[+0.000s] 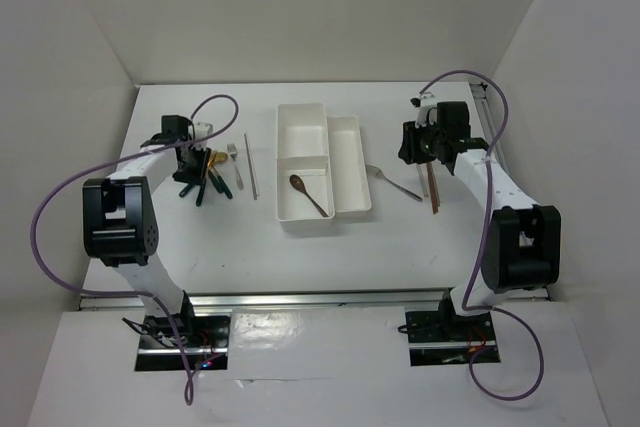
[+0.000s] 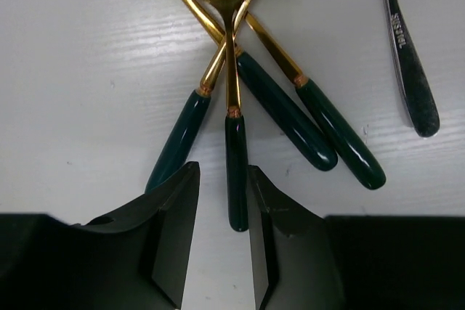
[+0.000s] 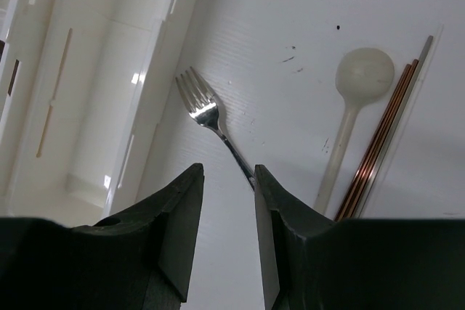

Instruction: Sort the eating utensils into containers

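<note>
The left gripper (image 2: 223, 205) sits low over a heap of gold utensils with dark green handles (image 2: 283, 110) near the table's left edge. Its jaws are parted, and the end of the middle handle (image 2: 235, 172) lies between them, unclamped. The right gripper (image 3: 229, 201) is also slightly parted and holds nothing, above the silver fork (image 3: 203, 110) toward the right edge. A white spoon (image 3: 356, 99) and copper-coloured chopsticks (image 3: 381, 139) lie beside the fork. A wooden spoon (image 1: 308, 195) lies in the near compartment of the wide tray (image 1: 300, 117), which touches the narrow tray (image 1: 347, 152).
</note>
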You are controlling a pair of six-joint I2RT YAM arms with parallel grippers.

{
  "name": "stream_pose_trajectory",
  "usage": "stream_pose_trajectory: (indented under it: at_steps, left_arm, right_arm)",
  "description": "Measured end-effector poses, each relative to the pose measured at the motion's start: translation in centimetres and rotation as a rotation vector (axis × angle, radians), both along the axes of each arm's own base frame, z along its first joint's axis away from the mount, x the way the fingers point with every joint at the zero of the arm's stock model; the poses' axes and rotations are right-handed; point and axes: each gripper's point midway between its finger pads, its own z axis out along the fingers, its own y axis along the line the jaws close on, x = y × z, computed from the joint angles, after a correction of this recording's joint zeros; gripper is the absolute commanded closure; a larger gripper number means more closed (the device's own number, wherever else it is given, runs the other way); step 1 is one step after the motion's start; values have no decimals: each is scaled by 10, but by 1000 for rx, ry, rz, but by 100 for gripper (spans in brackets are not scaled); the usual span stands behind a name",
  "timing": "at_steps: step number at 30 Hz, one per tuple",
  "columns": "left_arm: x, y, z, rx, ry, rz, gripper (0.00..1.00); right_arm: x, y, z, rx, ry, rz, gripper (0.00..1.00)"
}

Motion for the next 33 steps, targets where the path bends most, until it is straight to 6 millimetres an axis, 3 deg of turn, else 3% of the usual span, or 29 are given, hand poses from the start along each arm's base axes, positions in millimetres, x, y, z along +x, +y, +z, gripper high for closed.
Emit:
stream_pose_trajectory:
  at_steps: [7, 11, 13, 14, 16, 25, 28, 30, 33]
  left_arm:
    - [13, -1, -17, -15, 28, -7, 55]
    - [17, -1, -24, -19, 41, -8, 61]
    - [19, -1, -28, -21, 49, -8, 73]
    - [22, -1, -27, -22, 44, -9, 89]
    - [26, -1, -27, -20, 39, -14, 100]
    - [22, -6, -20, -40, 46, -35, 100]
    - [24, -14, 12, -81, 7, -43, 100]
    - [38, -19, 50, -110, -76, -49, 100]
    - [69, -29, 125, -163, -251, -59, 100]
  right_arm:
    - [-1, 0, -1, 1, 8, -1, 60]
    - [-1, 0, -2, 0, 12, -1, 60]
    - [-1, 0, -4, 0, 17, -1, 61]
    - [0, 0, -5, 0, 19, -1, 61]
    - [2, 0, -8, -1, 27, -2, 61]
    - [4, 0, -10, -3, 33, -3, 62]
    - [4, 0, -10, -1, 33, -2, 62]
    - [4, 0, -10, -1, 33, -2, 62]
    - [4, 0, -10, 0, 33, -1, 62]
